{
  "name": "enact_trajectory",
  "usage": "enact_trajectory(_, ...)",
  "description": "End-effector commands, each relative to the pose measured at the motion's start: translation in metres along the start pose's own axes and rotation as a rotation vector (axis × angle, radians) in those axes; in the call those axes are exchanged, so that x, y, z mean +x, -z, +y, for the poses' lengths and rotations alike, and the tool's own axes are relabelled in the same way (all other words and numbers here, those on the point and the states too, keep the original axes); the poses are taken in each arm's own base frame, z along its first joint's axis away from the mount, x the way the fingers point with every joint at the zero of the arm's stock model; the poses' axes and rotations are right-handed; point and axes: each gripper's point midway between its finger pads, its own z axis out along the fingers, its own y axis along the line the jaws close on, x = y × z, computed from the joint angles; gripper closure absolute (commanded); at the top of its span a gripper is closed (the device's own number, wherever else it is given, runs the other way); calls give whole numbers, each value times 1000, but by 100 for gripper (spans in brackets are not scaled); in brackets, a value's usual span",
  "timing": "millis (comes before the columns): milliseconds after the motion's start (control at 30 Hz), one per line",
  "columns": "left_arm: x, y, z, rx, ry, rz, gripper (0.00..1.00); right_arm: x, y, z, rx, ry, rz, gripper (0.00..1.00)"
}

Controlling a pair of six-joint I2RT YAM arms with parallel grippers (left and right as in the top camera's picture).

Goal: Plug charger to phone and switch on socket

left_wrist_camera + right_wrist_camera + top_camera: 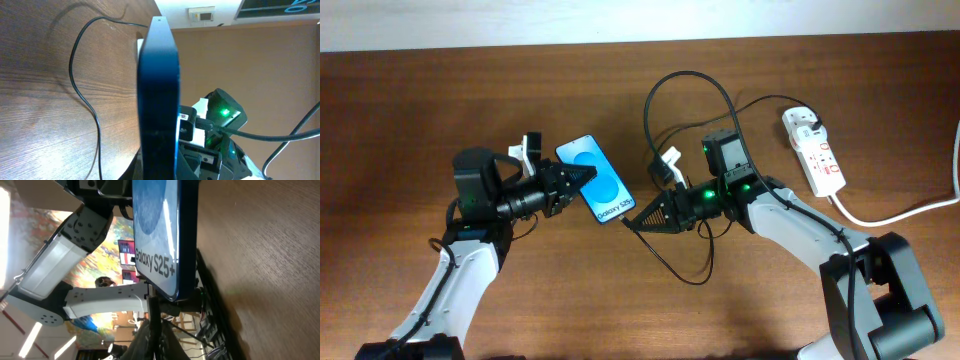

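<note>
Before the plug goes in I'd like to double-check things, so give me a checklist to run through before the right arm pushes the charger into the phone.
1. Left gripper clamped on the phone: ok.
2. Right gripper holding the charger near its tip end: ok.
3. Tip lined up with the phone's port at the Galaxy end: roughly, the tip is at that edge.
4. Charger's far end reaches the socket: ok.
5. Socket switch on: cannot tell, too small.

Edge-on phone (pixel 159 100) fills centre; charger (pixel 82 85) crosses table (pixel 35 130) left.
</note>
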Motion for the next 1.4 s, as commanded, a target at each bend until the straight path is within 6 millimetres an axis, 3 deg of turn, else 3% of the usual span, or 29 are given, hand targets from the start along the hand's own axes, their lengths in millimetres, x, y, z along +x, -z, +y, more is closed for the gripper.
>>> enact_trajectory(0, -1, 2, -10, 23, -43, 8, 100, -2, 1, 10, -14, 17, 3, 96)
enact_trajectory(700, 0, 1, -9, 19, -34, 10, 100, -2, 1, 3, 18, -30, -13, 96)
enact_trajectory(933, -3, 1, -8, 11, -54, -3, 100, 4, 1, 13, -36, -26, 24, 96)
enact_trajectory(1367, -2, 1, -8, 14, -26, 1, 100, 1, 1, 8, -10, -47, 6, 96)
